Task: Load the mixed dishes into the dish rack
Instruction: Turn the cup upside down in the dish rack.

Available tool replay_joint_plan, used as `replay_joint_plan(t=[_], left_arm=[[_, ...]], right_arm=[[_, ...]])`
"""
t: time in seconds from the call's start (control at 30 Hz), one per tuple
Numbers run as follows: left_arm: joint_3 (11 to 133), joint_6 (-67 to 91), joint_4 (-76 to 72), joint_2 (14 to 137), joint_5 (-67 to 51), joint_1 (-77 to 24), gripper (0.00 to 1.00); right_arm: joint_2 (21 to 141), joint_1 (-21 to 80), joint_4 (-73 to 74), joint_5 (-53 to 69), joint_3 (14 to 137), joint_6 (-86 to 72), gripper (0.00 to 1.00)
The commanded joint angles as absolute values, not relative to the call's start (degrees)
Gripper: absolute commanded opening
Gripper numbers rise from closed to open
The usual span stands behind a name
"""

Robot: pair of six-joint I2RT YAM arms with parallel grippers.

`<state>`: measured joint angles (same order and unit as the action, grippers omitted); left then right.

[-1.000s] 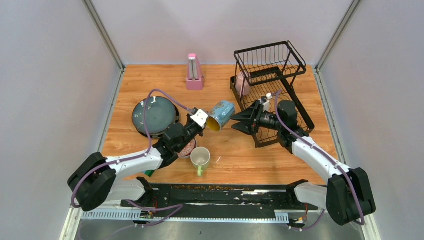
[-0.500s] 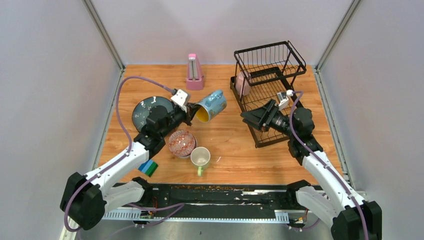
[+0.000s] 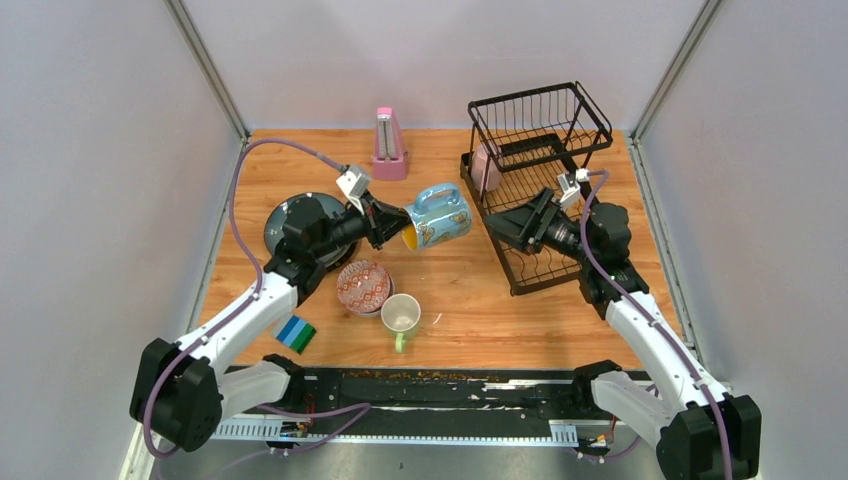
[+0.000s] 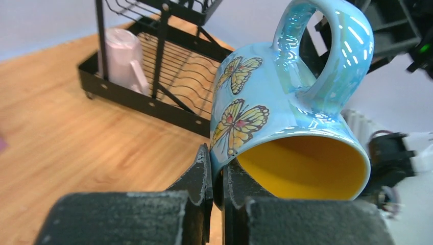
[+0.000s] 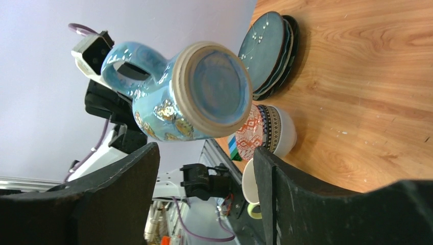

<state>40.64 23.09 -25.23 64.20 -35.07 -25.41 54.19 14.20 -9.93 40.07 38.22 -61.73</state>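
Observation:
My left gripper (image 3: 402, 224) (image 4: 217, 159) is shut on the rim of a blue butterfly mug (image 3: 438, 216) (image 4: 286, 97) with a yellow inside. It holds the mug on its side in the air, handle up, base toward the right arm. The right gripper (image 3: 498, 229) (image 5: 207, 153) is open, empty, and faces the mug's base (image 5: 204, 89) a little apart from it. Behind it stands the black wire dish rack (image 3: 541, 141) (image 4: 153, 97) with a pink mug (image 3: 485, 166) (image 4: 122, 58) inside. Stacked blue-grey plates (image 3: 281, 226) (image 5: 268, 51), a red-patterned bowl (image 3: 363, 287) (image 5: 265, 130) and a white mug with a green handle (image 3: 401, 316) stand on the table.
A pink metronome (image 3: 388, 146) stands at the back, left of the rack. A blue-green striped block (image 3: 295, 333) lies near the front left by my left arm. Grey walls close in both sides and the back.
The left arm swung the mug up and turned its handle upward. The right gripper drew back toward the rack and opened wider.

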Motion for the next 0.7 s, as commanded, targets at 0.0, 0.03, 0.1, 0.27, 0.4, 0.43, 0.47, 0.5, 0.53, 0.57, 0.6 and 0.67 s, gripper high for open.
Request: replay_joint_plan(t=[0.0, 0.03, 0.1, 0.27, 0.4, 0.43, 0.47, 0.5, 0.53, 0.57, 0.6, 0.67], left_arm=[[37.8, 11.4, -37.3, 54.8, -28.6, -25.5, 0.0], [37.7, 6.4, -34.5, 53.9, -26.3, -25.5, 0.0], [38.2, -0.4, -30.6, 51.8, -23.8, -26.0, 0.0], [39.1, -19.8, -25.0, 48.3, -17.0, -31.0, 0.0], [40.3, -33.6, -20.4, 47.4, -9.4, -39.2, 0.0], [40.3, -35.6, -20.0, 47.3, -7.0, -40.2, 0.0], [40.4, -39.2, -19.7, 47.1, -4.7, -42.4, 0.0], [40.6, -40.9, -19.6, 46.9, -3.6, -43.4, 0.0], [40.7, -44.0, -19.6, 46.9, -1.4, -45.4, 0.0], [40.8, -45.2, -19.8, 46.8, -0.8, -46.1, 0.0], [40.9, -47.4, -20.1, 46.8, -0.3, -47.5, 0.0], [41.0, -50.0, -20.8, 46.9, 2.0, -49.2, 0.0]], right_arm=[[54.7, 13.6, -9.7, 44.2, 42.5, -68.8, 0.79], [54.8, 13.5, -9.0, 44.2, 43.2, -69.8, 0.82], [55.6, 13.4, -7.1, 44.7, 44.3, -72.5, 0.87], [61.5, 13.4, -5.1, 51.3, 47.8, -76.9, 0.96], [65.7, 13.4, -3.4, 56.2, 51.1, -77.5, 0.96], [66.1, 13.4, -2.6, 56.4, 51.6, -77.5, 0.96], [66.5, 13.4, -1.8, 56.4, 52.1, -77.5, 0.97], [67.1, 13.4, -0.8, 56.6, 52.7, -77.6, 0.99], [67.8, 13.4, 0.5, 57.1, 53.2, -77.5, 1.0], [68.8, 13.4, 2.5, 58.3, 54.0, -77.3, 1.0], [69.7, 13.4, 3.9, 59.3, 54.6, -77.0, 1.0], [71.5, 13.4, 7.2, 60.6, 55.7, -75.7, 1.0]])
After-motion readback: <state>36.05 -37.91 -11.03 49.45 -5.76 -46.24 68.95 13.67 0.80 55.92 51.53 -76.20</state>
